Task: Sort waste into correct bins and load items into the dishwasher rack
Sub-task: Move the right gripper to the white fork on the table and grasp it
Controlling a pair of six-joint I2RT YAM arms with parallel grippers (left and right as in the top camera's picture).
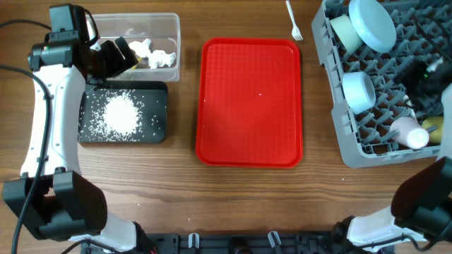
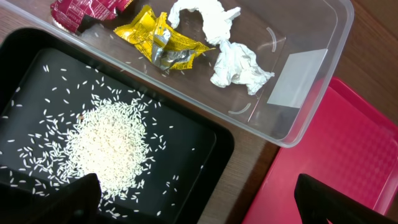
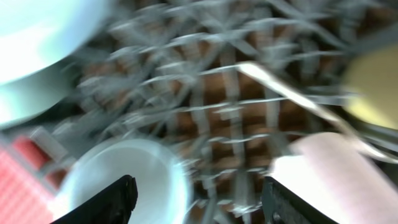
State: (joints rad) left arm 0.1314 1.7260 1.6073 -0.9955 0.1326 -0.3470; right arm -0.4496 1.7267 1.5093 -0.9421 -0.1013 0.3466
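Note:
The clear tub (image 1: pixel 169 25) holds crumpled white tissue (image 2: pixel 233 62), a yellow wrapper (image 2: pixel 155 38) and a red wrapper (image 2: pixel 81 9). The black tray (image 1: pixel 157 95) in front of it holds the rice heap (image 1: pixel 120 114), also in the left wrist view (image 2: pixel 109 146). My left gripper (image 2: pixel 199 205) is open and empty, above the tub's front edge and next to the tray. The grey rack (image 1: pixel 346 144) holds the blue plate (image 1: pixel 372 25), a blue bowl (image 1: pixel 359 90), a white cup (image 1: pixel 409 132) and a yellow cup (image 1: pixel 432 124). My right gripper (image 3: pixel 196 199) is open and empty over the rack, between the bowl (image 3: pixel 124 180) and the white cup (image 3: pixel 336 180). The white fork (image 1: pixel 293 20) lies on the table.
The flat red tray (image 1: pixel 248 102) lies mid-table between the bins and the rack; its corner shows in the left wrist view (image 2: pixel 348 155). The right wrist view is motion-blurred. A pale rounded dish (image 1: pixel 344 32) leans beside the plate in the rack.

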